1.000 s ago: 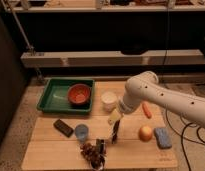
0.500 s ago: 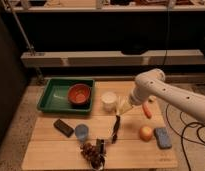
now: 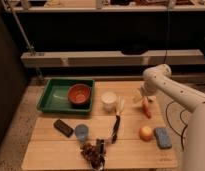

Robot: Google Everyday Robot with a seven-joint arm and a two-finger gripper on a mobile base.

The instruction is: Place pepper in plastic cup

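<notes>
My arm comes in from the right edge of the camera view and runs up and to the left to a rounded joint above the desk's back right corner. There it bends down toward the surface. The hand hangs at the end of that bend, low over the desk and to the right of the white cup. It is right at the upper end of the pepper. The hand is open, but I cannot tell whether it actually touches the pepper.

The pepper lies on the desk at a slant, between the hand and the round yellow-orange fruit. A blue sponge sits just right of the fruit. The plastic cup stands upright well to the left, in front of the green tray that holds the orange-red bowl.
</notes>
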